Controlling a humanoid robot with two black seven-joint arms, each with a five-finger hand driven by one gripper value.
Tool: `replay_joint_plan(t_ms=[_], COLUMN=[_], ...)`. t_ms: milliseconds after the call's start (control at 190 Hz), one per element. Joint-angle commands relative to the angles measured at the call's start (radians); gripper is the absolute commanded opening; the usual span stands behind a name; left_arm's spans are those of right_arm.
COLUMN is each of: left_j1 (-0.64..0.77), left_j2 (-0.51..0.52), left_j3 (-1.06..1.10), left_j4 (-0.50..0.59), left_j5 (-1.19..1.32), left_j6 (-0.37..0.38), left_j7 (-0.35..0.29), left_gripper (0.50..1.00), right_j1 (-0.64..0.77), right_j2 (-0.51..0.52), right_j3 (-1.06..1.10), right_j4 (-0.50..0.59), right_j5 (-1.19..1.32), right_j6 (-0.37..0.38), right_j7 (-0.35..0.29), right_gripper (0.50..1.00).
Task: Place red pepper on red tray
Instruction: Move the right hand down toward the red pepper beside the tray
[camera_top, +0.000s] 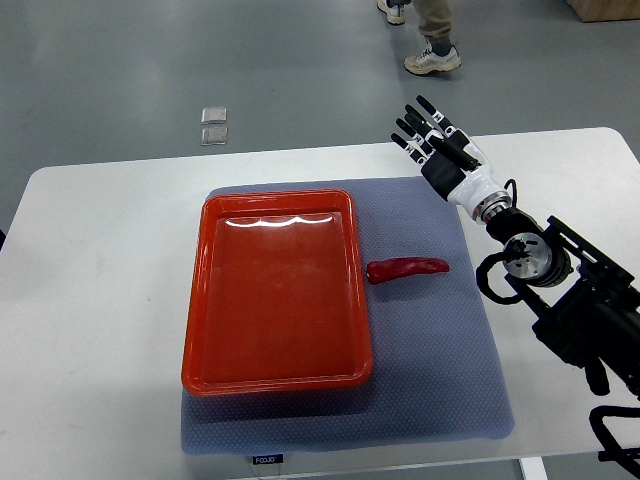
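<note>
A red pepper (407, 269) lies on the grey mat (440, 350), just right of the red tray (205, 290). The tray holds nothing. My right hand (430, 138) is above the mat's far right corner, well beyond the pepper, with its fingers spread and nothing in them. Its arm runs in from the lower right edge. My left arm does not show.
The mat lies on a white table (90, 300). Beyond the table's far edge, on the grey floor, are two small silver squares (214, 126) and a person's feet (432, 58).
</note>
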Motion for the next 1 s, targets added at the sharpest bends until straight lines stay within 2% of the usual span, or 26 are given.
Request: replay_joint_plan(t_ms=[0, 262, 415, 483, 556, 714, 850, 992], left_j1=[0.000, 0.000, 0.000, 0.000, 0.000, 0.000, -0.001, 0.000], left_j2=[0.000, 0.000, 0.000, 0.000, 0.000, 0.000, 0.000, 0.000], left_j3=[-0.001, 0.001, -0.001, -0.001, -0.001, -0.001, -0.001, -0.001], left_j4=[0.000, 0.000, 0.000, 0.000, -0.002, -0.002, 0.000, -0.002], left_j5=[0.000, 0.000, 0.000, 0.000, 0.000, 0.000, 0.000, 0.000], left_j6=[0.000, 0.001, 0.000, 0.000, 0.000, 0.000, 0.000, 0.000], left_j7=[0.000, 0.000, 0.000, 0.000, 0.000, 0.000, 0.000, 0.000], left_gripper=[1.000, 1.000, 1.000, 1.000, 1.000, 1.000, 1.000, 1.000], right_j1=[-0.001, 0.030, 0.070, 0.096, 0.137, 0.272, 0.413, 0.443], right_j2=[0.000, -0.001, -0.035, -0.073, -0.132, -0.340, -0.451, -0.462], right_j3=[0.000, -0.008, -0.112, -0.158, -0.235, -0.537, -0.790, -0.877], right_j4=[0.000, 0.003, 0.007, 0.030, 0.070, 0.228, 0.323, 0.332], right_j5=[0.000, -0.018, -0.193, -0.287, -0.399, -0.598, -0.736, -0.837], right_j6=[0.000, 0.000, 0.005, 0.017, 0.064, 0.179, 0.195, 0.176], right_j7=[0.000, -0.006, -0.009, -0.009, -0.011, -0.026, -0.051, -0.074], right_gripper=[0.913, 0.913, 0.913, 0.913, 0.913, 0.913, 0.913, 0.913])
